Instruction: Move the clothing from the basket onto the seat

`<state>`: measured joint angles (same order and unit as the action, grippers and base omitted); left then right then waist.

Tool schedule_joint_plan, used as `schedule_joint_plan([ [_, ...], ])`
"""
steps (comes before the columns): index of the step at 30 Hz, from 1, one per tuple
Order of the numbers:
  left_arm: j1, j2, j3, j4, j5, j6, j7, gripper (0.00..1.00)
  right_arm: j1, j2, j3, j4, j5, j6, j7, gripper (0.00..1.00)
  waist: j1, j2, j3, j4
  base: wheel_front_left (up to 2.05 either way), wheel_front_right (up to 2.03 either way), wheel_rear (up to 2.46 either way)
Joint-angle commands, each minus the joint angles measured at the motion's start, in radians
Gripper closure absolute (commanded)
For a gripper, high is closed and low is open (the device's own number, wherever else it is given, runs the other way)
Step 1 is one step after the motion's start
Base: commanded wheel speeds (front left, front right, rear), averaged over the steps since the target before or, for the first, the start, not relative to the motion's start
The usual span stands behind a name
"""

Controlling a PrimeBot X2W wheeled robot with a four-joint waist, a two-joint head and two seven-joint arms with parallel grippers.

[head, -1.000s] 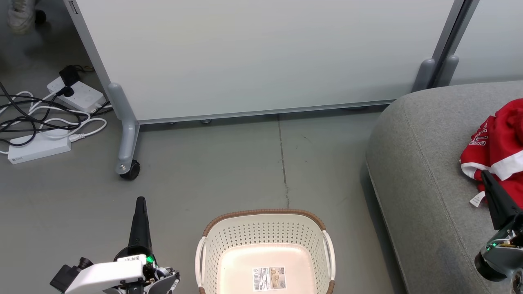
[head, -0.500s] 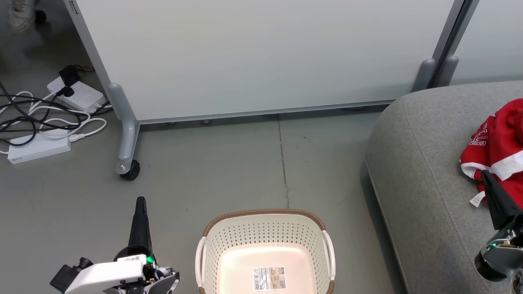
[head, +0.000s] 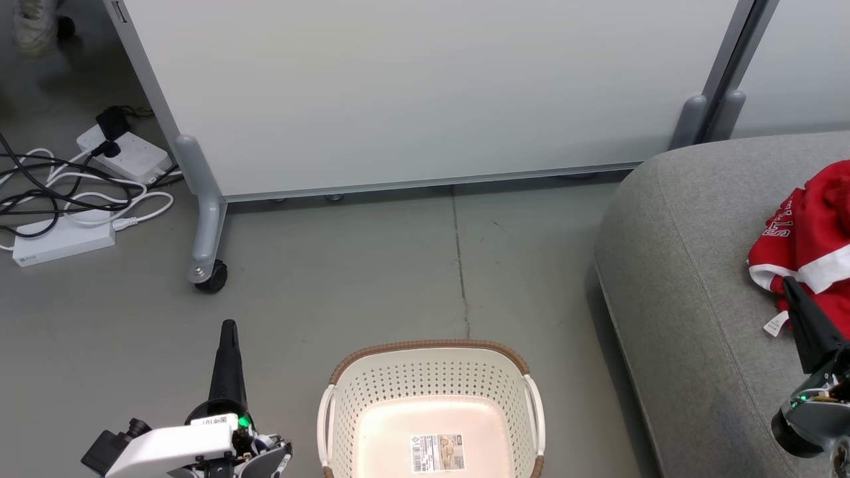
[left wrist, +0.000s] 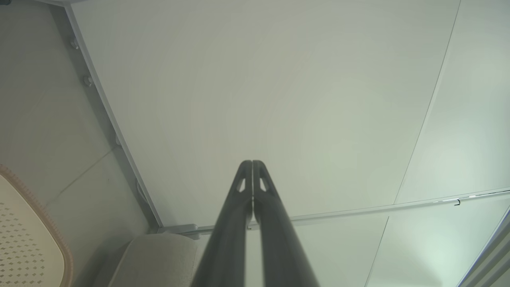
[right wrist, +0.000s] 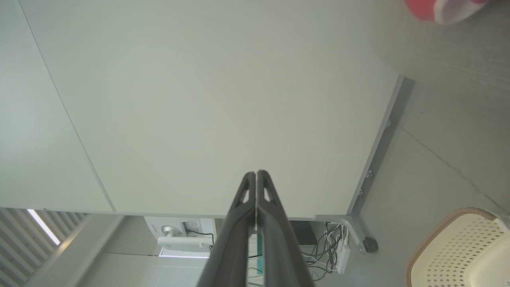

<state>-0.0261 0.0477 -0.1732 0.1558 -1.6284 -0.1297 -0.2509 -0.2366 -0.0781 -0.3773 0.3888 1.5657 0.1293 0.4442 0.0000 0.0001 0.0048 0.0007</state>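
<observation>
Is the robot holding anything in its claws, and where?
Nothing. The left gripper and right gripper are shut and empty; the clothing lies on the seat.

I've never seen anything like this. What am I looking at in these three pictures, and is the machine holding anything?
This is a two-armed robot. The wide picture comes from a camera on its head, looking down at the floor. The other two come from wrist cameras, each looking along that arm's two dark fingers. The white basket on the floor is empty; the red clothing lies on the grey seat. The left jaws and the right jaws are both shut, holding nothing. Behind stands a pale partition, with cables at its left.
</observation>
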Motion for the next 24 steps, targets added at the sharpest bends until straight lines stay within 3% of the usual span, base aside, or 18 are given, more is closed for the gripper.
schedule_joint_plan([
  [1,-0.015,0.003,0.002,-0.003,-0.001,-0.005,0.001,1.00,-0.008,-0.006,-0.002,0.000,0.000,0.003,0.005,1.00,0.0000,-0.0001,0.000,0.000,0.00,0.00,0.00],
  [24,-0.015,0.003,0.002,-0.003,-0.001,-0.005,0.001,1.00,-0.008,-0.005,-0.003,0.000,-0.001,0.003,0.006,1.00,0.0000,-0.0001,0.000,0.000,0.00,0.00,0.00],
])
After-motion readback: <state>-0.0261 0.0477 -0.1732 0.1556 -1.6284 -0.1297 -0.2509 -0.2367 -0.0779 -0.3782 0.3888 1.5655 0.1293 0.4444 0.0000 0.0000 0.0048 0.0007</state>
